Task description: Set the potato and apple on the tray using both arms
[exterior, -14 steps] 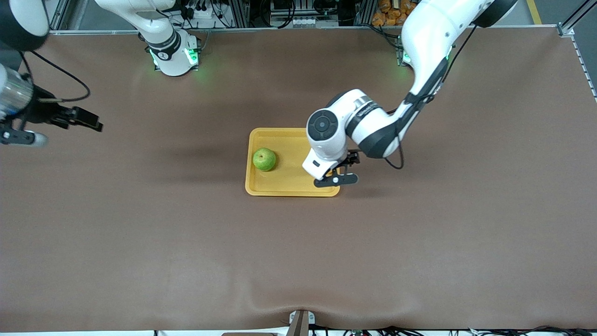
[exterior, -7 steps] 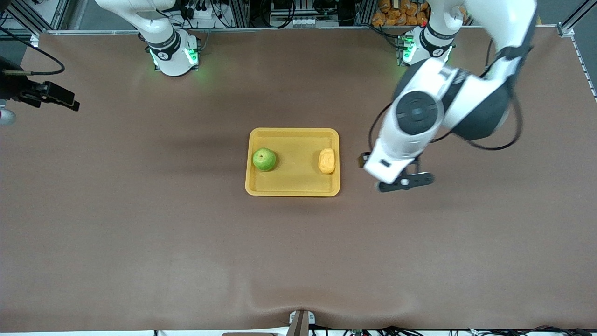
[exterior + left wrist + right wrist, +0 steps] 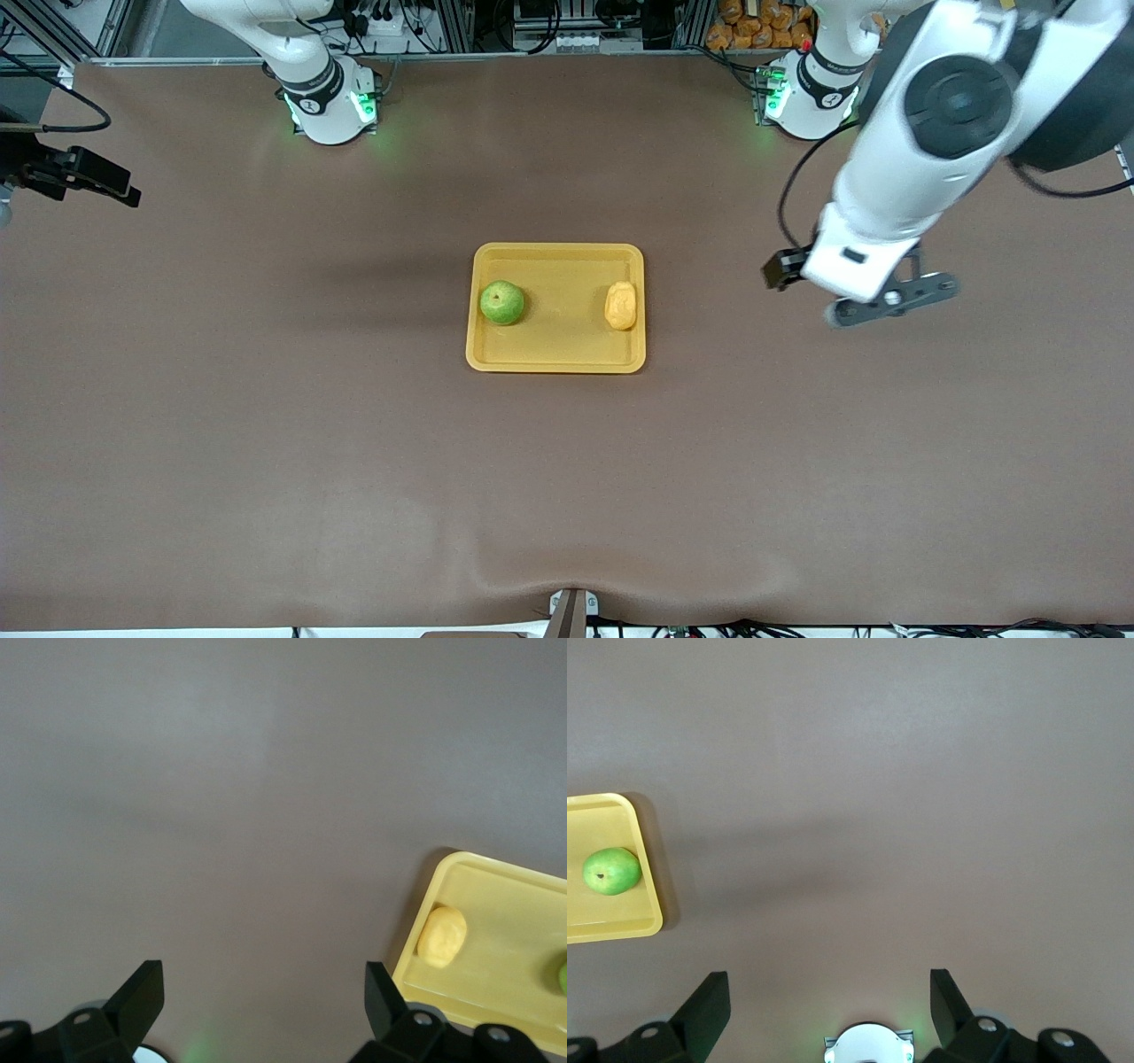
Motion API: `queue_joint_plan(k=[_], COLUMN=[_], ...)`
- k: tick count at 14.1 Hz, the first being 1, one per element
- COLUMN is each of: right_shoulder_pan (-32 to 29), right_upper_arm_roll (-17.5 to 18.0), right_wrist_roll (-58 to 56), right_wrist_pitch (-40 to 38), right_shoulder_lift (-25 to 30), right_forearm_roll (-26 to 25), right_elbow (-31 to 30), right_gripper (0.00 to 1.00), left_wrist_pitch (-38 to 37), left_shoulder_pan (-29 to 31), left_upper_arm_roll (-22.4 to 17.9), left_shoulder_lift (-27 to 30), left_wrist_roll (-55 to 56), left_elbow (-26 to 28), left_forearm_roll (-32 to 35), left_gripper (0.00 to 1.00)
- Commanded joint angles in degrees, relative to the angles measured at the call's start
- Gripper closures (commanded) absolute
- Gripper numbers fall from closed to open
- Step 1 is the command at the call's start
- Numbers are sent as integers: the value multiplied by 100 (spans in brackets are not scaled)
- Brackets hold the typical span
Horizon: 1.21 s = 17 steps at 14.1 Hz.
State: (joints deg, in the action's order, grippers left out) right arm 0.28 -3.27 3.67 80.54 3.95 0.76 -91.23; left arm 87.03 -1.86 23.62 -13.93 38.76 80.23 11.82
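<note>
The yellow-orange tray (image 3: 560,346) lies at the middle of the table. The green apple (image 3: 501,302) sits on it toward the right arm's end. The potato (image 3: 621,305) lies on it toward the left arm's end, by the rim. My left gripper (image 3: 891,299) is open and empty, up over bare table well off the tray toward the left arm's end. My right gripper (image 3: 99,180) is open and empty over the table's right-arm end. The left wrist view shows its gripper (image 3: 260,1001), the potato (image 3: 442,935) and the tray (image 3: 505,904). The right wrist view shows its gripper (image 3: 826,997), the apple (image 3: 611,871) and the tray (image 3: 607,927).
The brown cloth (image 3: 266,443) covers the whole table. The right arm's base (image 3: 328,102) and the left arm's base (image 3: 808,93) stand along the edge farthest from the front camera. The cloth has a ripple (image 3: 532,576) near the edge nearest that camera.
My left gripper let go of the potato on the tray, then rose and swung away toward the left arm's end. My right gripper drew farther out toward its end of the table.
</note>
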Motion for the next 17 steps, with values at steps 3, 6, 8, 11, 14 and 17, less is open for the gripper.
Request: queue_joint_plan(k=[3, 6, 8, 11, 14, 17], right_shoulder_pan=[-98, -168, -134, -177, -239, -195], right_upper_arm_roll=[81, 55, 72, 72, 55, 64], right_wrist_roll=[29, 29, 37, 46, 20, -42], right_wrist_pitch=[303, 392, 401, 401, 401, 410], right_shoulder_lift=[-88, -88, -123, -158, -149, -236], right_forearm_roll=[64, 100, 126, 379, 469, 425], right_elbow=[219, 246, 246, 246, 254, 254], right_gripper=[0, 0, 0, 0, 0, 0], left_wrist_pitch=[-177, -177, -186, -195, -195, -195], left_shoulder_pan=[335, 546, 660, 941, 497, 2], left_upper_arm_roll=[-7, 2, -33, -24, -600, -1411], left_shoulder_lift=[557, 698, 794, 883, 1093, 1304], left_wrist_roll=[-729, -834, -1194, -1599, -1810, -2441], left_elbow=[143, 134, 142, 151, 221, 484], left_forearm_roll=[-101, -224, -233, -250, -347, -566], left_gripper=[0, 0, 0, 0, 0, 0])
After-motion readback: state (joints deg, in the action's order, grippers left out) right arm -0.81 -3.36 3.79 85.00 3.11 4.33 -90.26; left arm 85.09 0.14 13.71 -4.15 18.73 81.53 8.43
